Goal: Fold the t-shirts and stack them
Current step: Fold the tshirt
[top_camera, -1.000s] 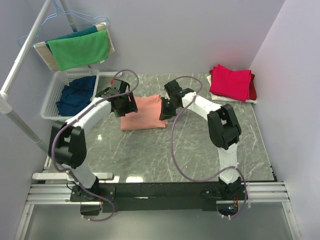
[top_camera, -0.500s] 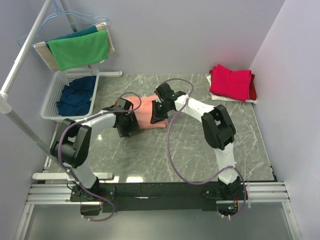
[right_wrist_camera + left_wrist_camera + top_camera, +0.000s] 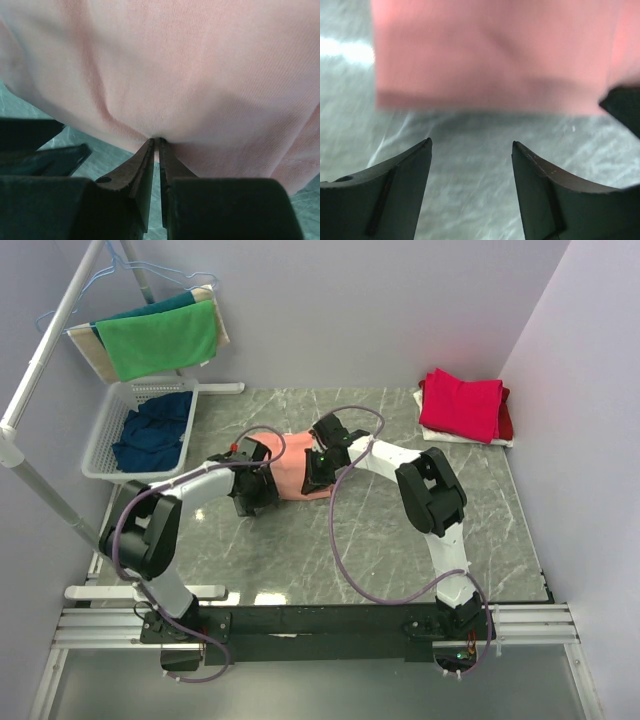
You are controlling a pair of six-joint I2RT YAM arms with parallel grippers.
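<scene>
A folded salmon-orange t-shirt [image 3: 291, 466] lies mid-table between both grippers. My right gripper [image 3: 316, 473] is at its right edge. In the right wrist view its jaws [image 3: 156, 140] are pinched together on the near hem of the salmon cloth [image 3: 190, 75], which puckers at the tips. My left gripper [image 3: 254, 496] sits low at the shirt's near-left corner. It stands open [image 3: 471, 145] over bare table, with the shirt's edge [image 3: 490, 55] just ahead of it. Crimson-pink and red t-shirts [image 3: 462, 404] are stacked at the back right. A navy t-shirt [image 3: 152, 430] lies in the basket.
A white basket [image 3: 110, 445] stands at the left, beside a rack pole [image 3: 45, 345]. Green, teal and beige cloths [image 3: 158, 340] hang on the rack. Purple cables loop over the table in front of the shirt. Walls close in at the back and right.
The left gripper came down from the shirt's far-left side to its near-left corner. The right gripper shifted left and slightly nearer with the cloth, and the shirt now looks narrower.
</scene>
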